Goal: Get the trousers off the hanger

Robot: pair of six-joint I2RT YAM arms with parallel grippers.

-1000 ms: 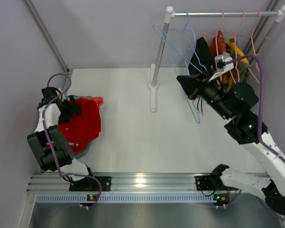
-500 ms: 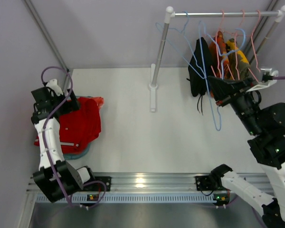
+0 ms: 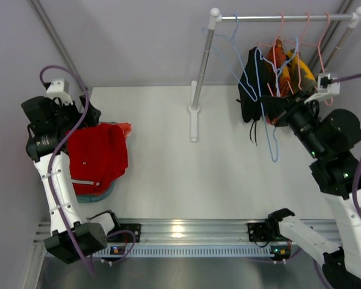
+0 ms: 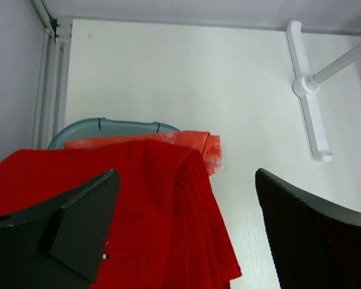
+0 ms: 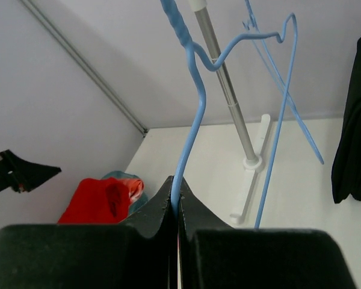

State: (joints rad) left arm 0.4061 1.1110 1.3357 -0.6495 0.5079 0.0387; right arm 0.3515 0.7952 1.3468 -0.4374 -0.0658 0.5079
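The plain red trousers [image 3: 98, 158] lie heaped at the table's left, over the orange-red blotched trousers [image 3: 124, 128]. My left gripper [image 3: 89, 114] hangs open and empty above the heap's far edge. In the left wrist view the red trousers [image 4: 150, 211] and the blotched pair [image 4: 200, 142] lie below the open gripper [image 4: 186, 241]. My right gripper [image 3: 272, 112] is shut on a bare blue hanger [image 3: 268, 139] beside the rack. The right wrist view shows the gripper [image 5: 177, 195] closed on the hanger's wire [image 5: 195, 102].
A teal basin [image 3: 103, 194] lies under the trousers. The white rack [image 3: 195, 90] stands at the back, with its rail [image 3: 283, 18] carrying another blue hanger [image 3: 228, 57], pink hangers, a black garment [image 3: 253, 84] and yellow-and-orange garments [image 3: 292, 69]. Walls close in on the left and right.
My left gripper has risen off the red trousers and drawn back to the far left, open. My right gripper has carried the blue hanger rightward to the rack's garments.
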